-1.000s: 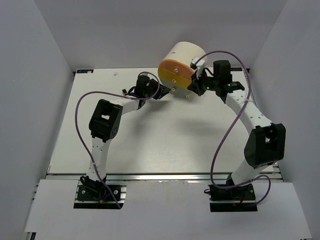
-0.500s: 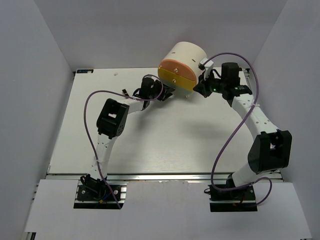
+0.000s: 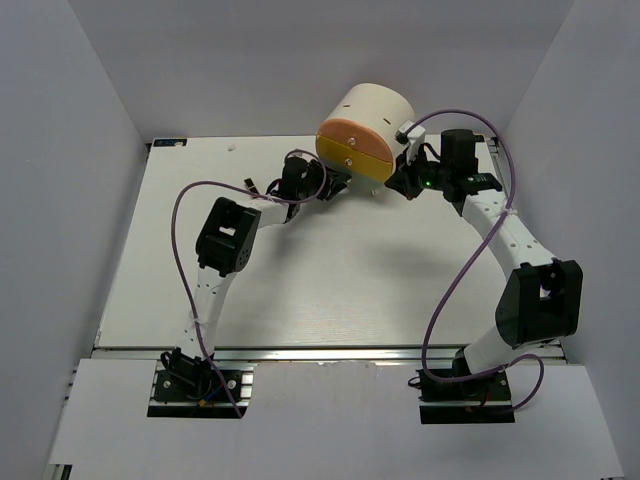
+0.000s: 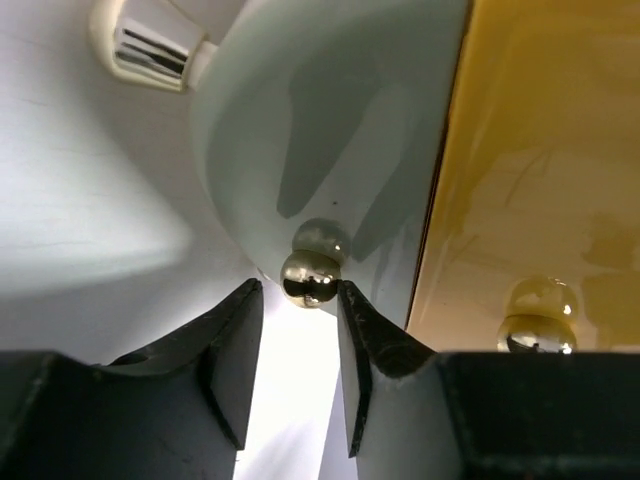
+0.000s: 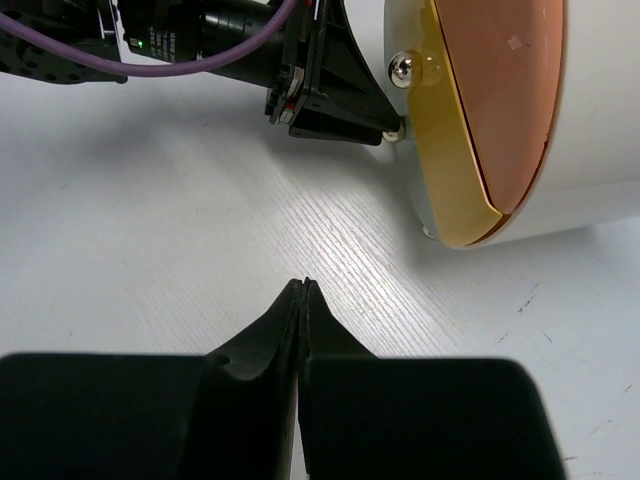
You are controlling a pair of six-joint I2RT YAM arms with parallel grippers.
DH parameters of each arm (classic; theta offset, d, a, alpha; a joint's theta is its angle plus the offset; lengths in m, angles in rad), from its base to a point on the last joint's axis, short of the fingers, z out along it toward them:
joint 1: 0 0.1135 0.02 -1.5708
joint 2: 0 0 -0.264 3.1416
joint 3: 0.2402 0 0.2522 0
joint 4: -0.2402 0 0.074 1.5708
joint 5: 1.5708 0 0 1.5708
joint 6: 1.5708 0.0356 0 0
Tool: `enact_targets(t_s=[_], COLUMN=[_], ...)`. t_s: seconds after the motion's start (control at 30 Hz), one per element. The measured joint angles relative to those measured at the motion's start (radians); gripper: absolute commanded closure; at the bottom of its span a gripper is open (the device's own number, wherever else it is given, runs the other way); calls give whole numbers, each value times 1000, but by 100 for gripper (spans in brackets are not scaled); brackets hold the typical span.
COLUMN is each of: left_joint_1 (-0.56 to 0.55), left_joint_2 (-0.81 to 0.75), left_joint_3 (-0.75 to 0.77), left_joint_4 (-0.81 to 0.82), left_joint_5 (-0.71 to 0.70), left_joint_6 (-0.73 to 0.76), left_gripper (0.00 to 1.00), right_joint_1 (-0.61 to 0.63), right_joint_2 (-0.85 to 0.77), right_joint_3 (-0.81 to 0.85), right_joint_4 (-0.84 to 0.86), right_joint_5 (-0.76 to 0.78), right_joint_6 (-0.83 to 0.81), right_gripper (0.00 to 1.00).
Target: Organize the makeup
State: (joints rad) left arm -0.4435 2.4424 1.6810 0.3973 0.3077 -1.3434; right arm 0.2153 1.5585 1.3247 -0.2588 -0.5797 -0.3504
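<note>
**A:** What do the left fingers hold?

**B:** Nothing yet, as we read it. They stand parted to either side of the gold knob on the white drawer of the cylinder, and the knob sits just beside one finger.

**A:** And the right fingers?

**B:** Pressed together, empty, over the tabletop near the yellow drawer. Where the makeup lies we cannot tell.
</note>
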Motion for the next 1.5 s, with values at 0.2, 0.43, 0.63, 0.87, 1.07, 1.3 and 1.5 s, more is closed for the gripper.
enact_targets(t_s=[0.2,0.43,0.63,0.87,1.07,1.3,1.5], left_joint_1=[1,1,0,0,0,0,0], left_joint_2=[23,23,-22,-162,-264,-299,-333], left_joint_3=[24,18,-89,-291,-431,-446,-404], left_joint_4=[23,31,111,127,126,47,-100], left_joint_5=[-2,-2,-26,-36,-47,-68,-117], left_joint_6=[-13,-15,-12,33,70,126,212], left_gripper=[65,79,81,82,77,32,30], right_joint_1=[0,-2,-6,-6,-6,-6,-6], right_joint_2=[-2,-8,-10,-21,-29,-37,-47], right_joint_3=[-5,-14,-15,-32,-36,-47,-48], right_joint_4=[2,0,0,0,0,-2,-4], right_joint_5=[0,0,0,-1,-2,-16,-26], right_joint_6=[2,3,3,3,3,5,-4], right_gripper=[100,100,100,100,100,54,47])
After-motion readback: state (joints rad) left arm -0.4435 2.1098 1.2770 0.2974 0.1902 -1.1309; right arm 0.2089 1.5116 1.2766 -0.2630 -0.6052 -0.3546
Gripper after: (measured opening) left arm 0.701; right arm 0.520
